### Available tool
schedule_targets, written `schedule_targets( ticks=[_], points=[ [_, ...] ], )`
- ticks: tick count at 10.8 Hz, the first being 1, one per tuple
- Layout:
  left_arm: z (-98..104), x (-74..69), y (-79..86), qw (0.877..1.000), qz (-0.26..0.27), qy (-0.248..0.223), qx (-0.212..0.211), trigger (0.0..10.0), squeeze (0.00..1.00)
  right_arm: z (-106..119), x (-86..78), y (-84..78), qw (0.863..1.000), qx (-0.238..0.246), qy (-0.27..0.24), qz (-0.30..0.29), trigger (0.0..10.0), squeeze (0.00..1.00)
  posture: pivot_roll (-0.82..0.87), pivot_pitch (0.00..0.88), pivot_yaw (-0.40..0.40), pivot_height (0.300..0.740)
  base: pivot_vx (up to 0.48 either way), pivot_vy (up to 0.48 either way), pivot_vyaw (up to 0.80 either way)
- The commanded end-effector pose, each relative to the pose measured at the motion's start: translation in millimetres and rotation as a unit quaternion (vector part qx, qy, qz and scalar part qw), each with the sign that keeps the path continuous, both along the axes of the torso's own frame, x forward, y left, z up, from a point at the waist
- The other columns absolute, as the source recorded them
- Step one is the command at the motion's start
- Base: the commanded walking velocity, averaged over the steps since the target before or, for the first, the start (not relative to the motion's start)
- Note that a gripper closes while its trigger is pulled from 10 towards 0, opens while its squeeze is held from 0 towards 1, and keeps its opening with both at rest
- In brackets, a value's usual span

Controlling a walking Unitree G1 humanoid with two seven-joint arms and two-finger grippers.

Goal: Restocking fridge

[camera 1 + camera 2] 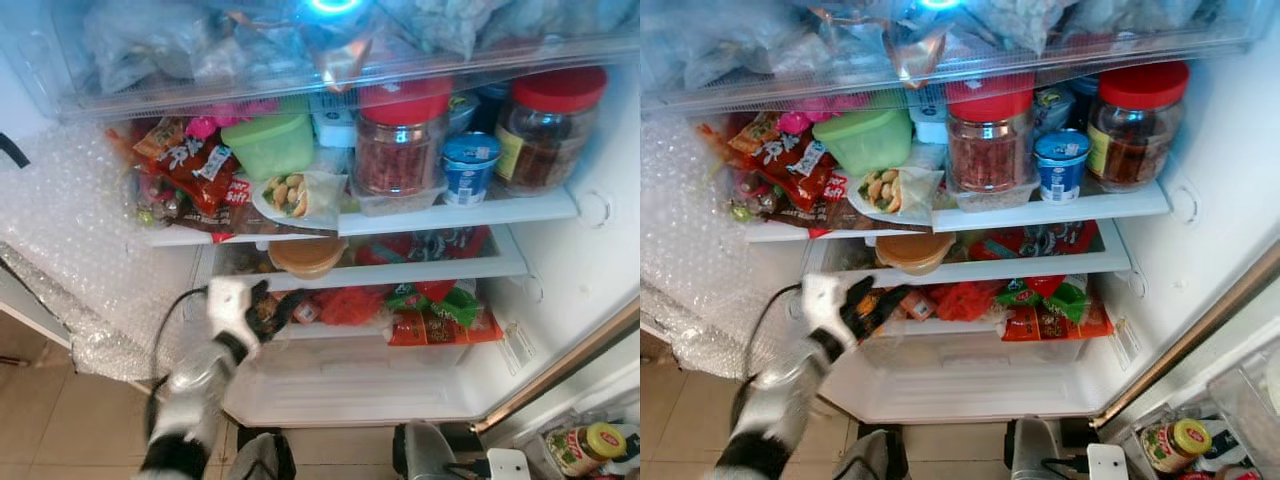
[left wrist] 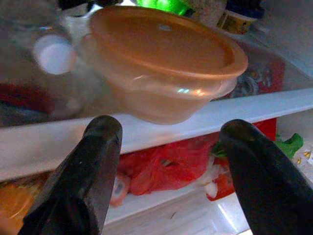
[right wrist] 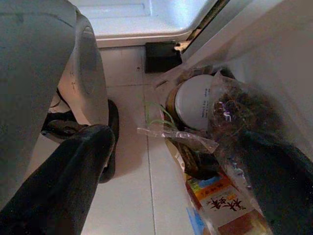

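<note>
Left gripper (image 1: 268, 300) was raised into the open fridge (image 1: 560, 300), fingers (image 2: 83, 176) spread wide and holding nothing, just below and in front of the orange-lidded tub (image 2: 161, 63) on the middle shelf (image 1: 400, 272). Red packets (image 1: 350, 305) lay on the shelf beneath. Right gripper (image 3: 176, 166) hung low over the tiled floor (image 3: 127, 196), fingers apart, gripping nothing, near a white-lidded jar (image 3: 193, 100).
</note>
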State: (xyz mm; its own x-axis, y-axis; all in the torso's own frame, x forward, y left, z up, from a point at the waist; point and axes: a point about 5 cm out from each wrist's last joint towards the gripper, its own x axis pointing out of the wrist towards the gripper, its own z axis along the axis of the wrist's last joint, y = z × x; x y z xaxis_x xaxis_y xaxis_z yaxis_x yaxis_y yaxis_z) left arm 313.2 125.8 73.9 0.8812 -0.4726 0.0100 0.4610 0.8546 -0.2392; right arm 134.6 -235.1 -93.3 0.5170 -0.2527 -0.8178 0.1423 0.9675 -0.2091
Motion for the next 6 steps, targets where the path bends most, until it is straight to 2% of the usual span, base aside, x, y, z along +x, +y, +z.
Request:
schedule_targets(
  ticks=[1, 3, 6],
  points=[
    [-4, 0.2, -1.5, 1.0, -0.001, 0.005, 0.009, 10.0, 0.0, -4, -4.7, 11.9, 1.0, 0.02, 0.007, -0.001, 10.0, 0.0, -0.18, 0.082, 0.147, 0.637, 0.0, 0.0, 0.0],
    [2, 12.1, -18.0, 1.0, -0.01, 0.005, 0.007, 10.0, 0.0, -4, -3.6, 11.9, 1.0, 0.021, 0.006, -0.003, 10.0, 0.0, -0.18, 0.092, 0.143, 0.637, 0.0, 0.0, 0.0],
    [20, 38.4, -26.7, 1.0, 0.002, -0.001, 0.027, 10.0, 0.0, -3, -1.8, 10.9, 1.0, 0.021, 0.004, -0.005, 10.0, 0.0, -0.19, 0.1, 0.141, 0.637, 0.0, 0.0, 0.0]
  ],
)
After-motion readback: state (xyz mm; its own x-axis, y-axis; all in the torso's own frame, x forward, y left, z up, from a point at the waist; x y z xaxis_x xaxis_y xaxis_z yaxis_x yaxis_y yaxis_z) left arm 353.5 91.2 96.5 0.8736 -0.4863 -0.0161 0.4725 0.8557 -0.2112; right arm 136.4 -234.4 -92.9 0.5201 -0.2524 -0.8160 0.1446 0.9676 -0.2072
